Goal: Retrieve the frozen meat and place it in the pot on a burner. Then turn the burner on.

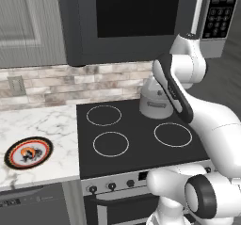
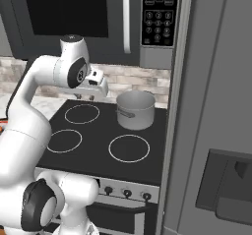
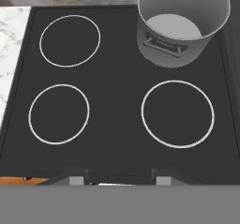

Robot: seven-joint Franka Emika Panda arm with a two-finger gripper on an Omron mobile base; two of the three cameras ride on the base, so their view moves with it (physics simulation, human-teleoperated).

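Kitchen stove, end effector (image 2: pixel 94 88) raised over the cooktop (image 3: pixel 117 101).
Pot (image 3: pixel 182 24) sits empty on the rear burner nearest the fridge (image 2: pixel 216 106); the frozen meat isn't anywhere visible (likely inside the fridge). I'd turn there first. Fingers are spread open. Marble surface (image 1: pixel 42 125) beside the cooktop carries a plate (image 1: pixel 28 152).

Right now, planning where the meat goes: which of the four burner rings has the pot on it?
The back right ring: the pot sits there, while the other three rings lie bare.
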